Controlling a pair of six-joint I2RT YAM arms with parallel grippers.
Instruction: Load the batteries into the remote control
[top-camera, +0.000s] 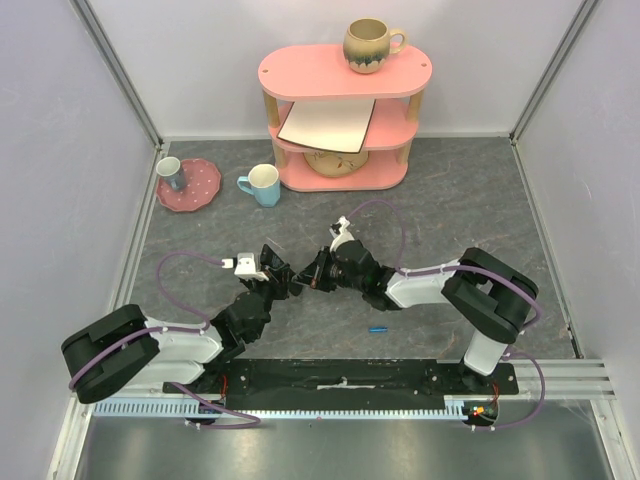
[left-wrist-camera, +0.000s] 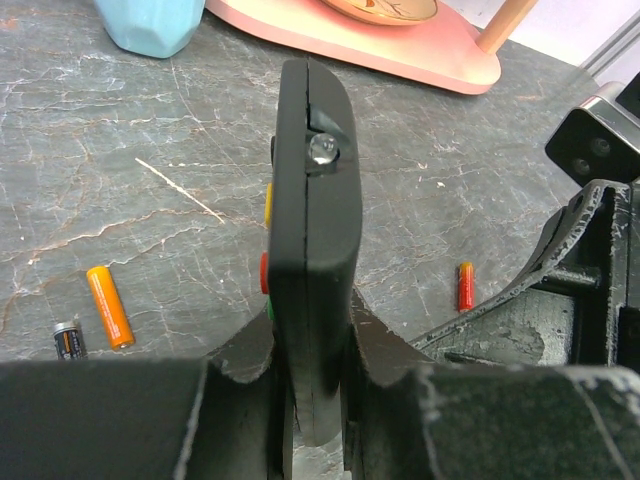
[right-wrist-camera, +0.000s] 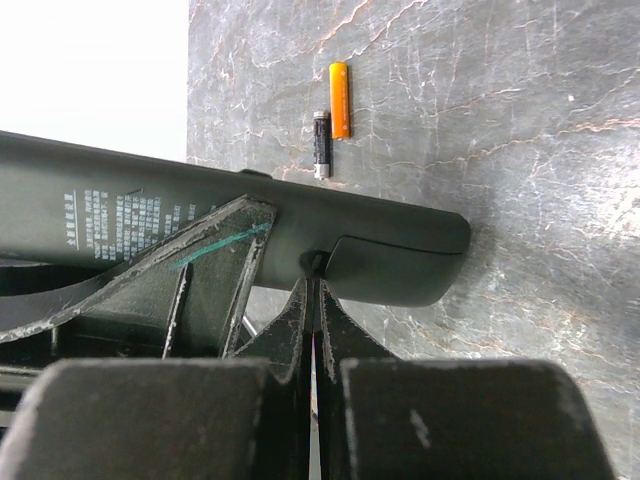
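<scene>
The remote control (left-wrist-camera: 310, 180) is a slim black bar held on edge between the two fingers of my left gripper (left-wrist-camera: 312, 335), which is shut on it. Its coloured buttons face left and its back shows in the right wrist view (right-wrist-camera: 380, 225). My right gripper (right-wrist-camera: 316, 285) is shut, its tips pressed against a notch at the edge of the battery cover (right-wrist-camera: 400, 265). In the top view the two grippers (top-camera: 283, 283) (top-camera: 308, 277) meet mid-table. Of the batteries, a red-orange one (left-wrist-camera: 465, 286) and a blue one (top-camera: 377, 327) lie on the table.
An orange battery (left-wrist-camera: 110, 305) and a short black-and-silver one (left-wrist-camera: 68, 340) lie side by side on the grey table. At the back stand a pink shelf (top-camera: 345, 75) with a mug on top, a light blue mug (top-camera: 262, 185) and a pink plate (top-camera: 200, 190) with a cup.
</scene>
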